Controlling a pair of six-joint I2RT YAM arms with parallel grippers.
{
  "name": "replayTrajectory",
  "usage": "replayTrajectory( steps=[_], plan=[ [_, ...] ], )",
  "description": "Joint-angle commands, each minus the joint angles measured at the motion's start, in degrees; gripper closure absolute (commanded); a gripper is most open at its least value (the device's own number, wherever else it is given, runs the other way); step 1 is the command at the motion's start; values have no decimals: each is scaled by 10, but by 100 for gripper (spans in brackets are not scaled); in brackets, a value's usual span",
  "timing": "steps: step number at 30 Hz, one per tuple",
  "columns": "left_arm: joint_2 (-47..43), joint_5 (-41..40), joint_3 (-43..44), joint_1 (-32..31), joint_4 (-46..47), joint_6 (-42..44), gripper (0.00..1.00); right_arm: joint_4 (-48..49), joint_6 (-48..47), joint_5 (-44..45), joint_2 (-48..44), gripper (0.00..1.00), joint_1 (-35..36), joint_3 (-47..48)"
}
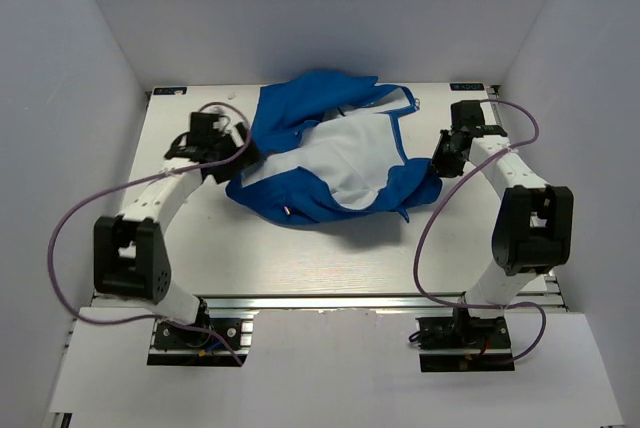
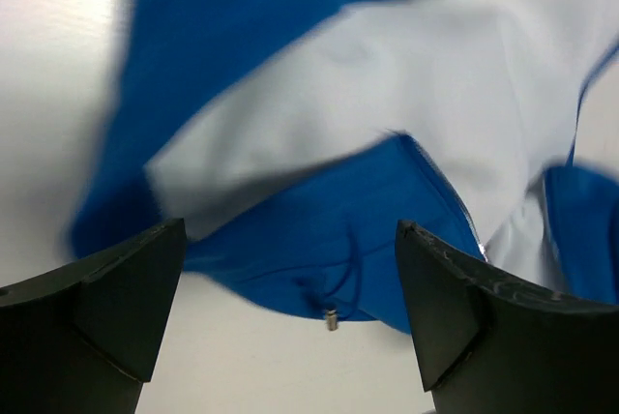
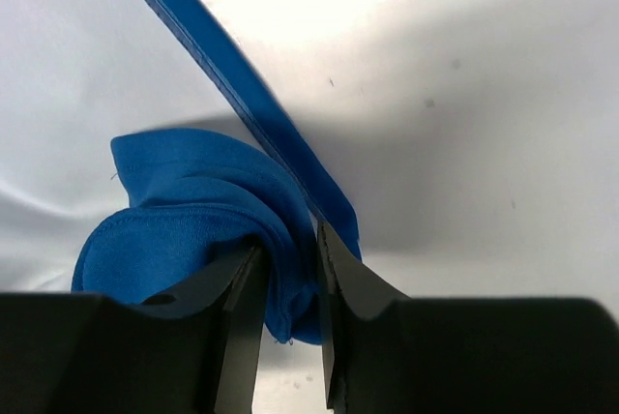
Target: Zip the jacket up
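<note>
The royal-blue jacket (image 1: 330, 153) lies crumpled and open in the middle of the table, its white lining (image 1: 345, 158) facing up. My left gripper (image 1: 243, 153) is open and empty at the jacket's left edge. In the left wrist view the jacket's blue hem (image 2: 319, 240) lies between and beyond the fingers, with a small silvery drawcord tip (image 2: 331, 319) at its edge. My right gripper (image 1: 441, 161) is at the jacket's right edge. In the right wrist view it (image 3: 288, 283) is shut on a fold of blue fabric (image 3: 193, 230).
White walls enclose the table (image 1: 300, 258) on the left, back and right. Purple cables (image 1: 70, 218) loop beside both arms. The table's front edge has a metal rail (image 1: 320, 303).
</note>
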Motion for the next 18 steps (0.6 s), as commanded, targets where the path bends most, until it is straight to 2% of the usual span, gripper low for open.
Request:
replayTrajectory(
  steps=[1, 3, 7, 12, 18],
  plan=[
    [63, 98, 88, -76, 7, 137, 2, 11, -14, -11, 31, 70, -3, 48],
    [127, 72, 144, -132, -40, 192, 2, 12, -19, -18, 36, 70, -3, 45],
    [213, 31, 254, -175, -74, 217, 2, 20, -26, -8, 21, 68, -3, 18],
    [288, 12, 307, -176, -108, 210, 2, 20, -32, 12, -6, 67, -3, -7],
    [305, 19, 308, -188, -107, 202, 4, 24, -34, 24, -20, 67, -2, -25]
  ],
)
